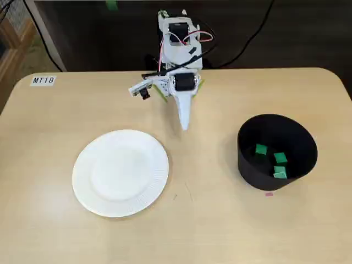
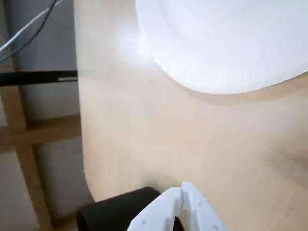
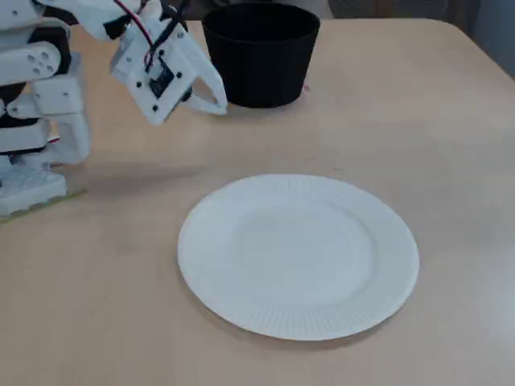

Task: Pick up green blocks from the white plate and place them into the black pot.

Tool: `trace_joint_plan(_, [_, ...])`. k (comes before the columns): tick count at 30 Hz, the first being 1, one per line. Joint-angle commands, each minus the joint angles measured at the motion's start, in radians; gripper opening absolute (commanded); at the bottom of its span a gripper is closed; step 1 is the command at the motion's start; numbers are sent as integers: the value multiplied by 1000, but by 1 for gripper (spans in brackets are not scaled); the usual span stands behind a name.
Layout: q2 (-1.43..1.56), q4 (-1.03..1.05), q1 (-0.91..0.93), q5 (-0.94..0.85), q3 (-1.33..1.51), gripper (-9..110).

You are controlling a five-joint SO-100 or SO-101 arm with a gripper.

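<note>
Green blocks [image 1: 280, 158] are lying in the black pot [image 1: 247, 164], leaving the white plate [image 1: 121, 171] bare (likely light, stiff, best pinched across flat sides); the end effector [image 1: 185, 125] is hanging empty and closed.

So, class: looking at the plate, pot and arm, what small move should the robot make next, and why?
Probably none beyond settling at rest: the white plate is bare, three green blocks lie in the black pot, and the fingers are shut on nothing.
</note>
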Motion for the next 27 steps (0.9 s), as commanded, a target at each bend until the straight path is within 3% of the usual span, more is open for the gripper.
trace_joint_plan(1, [6, 3, 5, -9, 28, -2])
trace_joint_plan(27, [6, -15, -2, 3, 63, -2])
